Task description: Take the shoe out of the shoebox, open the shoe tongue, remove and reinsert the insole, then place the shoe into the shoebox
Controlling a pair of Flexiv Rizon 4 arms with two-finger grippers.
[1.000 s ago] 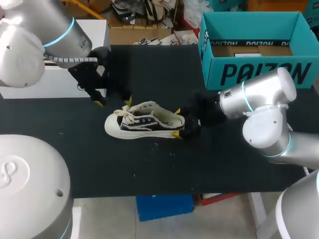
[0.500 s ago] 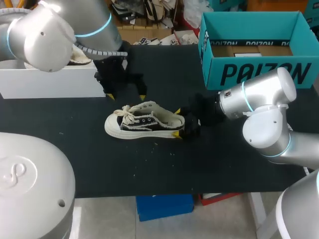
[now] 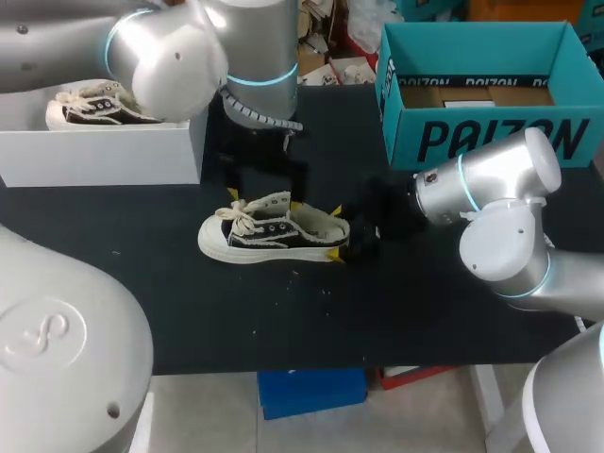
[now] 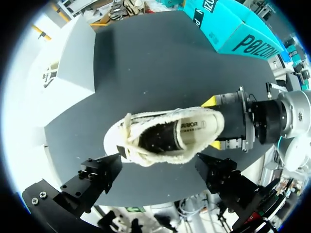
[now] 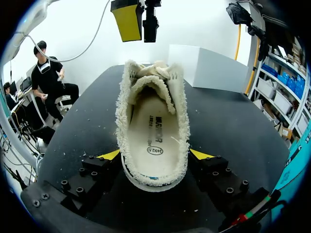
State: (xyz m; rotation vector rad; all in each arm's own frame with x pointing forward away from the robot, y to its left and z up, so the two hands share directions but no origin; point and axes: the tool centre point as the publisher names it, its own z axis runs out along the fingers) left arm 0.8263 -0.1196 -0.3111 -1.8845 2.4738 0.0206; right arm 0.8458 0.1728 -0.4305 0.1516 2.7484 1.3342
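On the black table (image 3: 283, 311), the teal shoebox (image 3: 481, 142) stands at your far right, its floor partly hidden behind its front wall. The shoe (image 3: 269, 231) sits on its sole mid-table, well apart from the shoebox. The head view shows part of its inside; the right wrist view shows the insole (image 5: 154, 131) lying in it. Your right gripper (image 5: 155, 155) clamps the heel from 2 sides. Your left gripper (image 3: 264, 199) hangs above the shoe, fingers spread wide; its own wrist view does not show the yellow tips.
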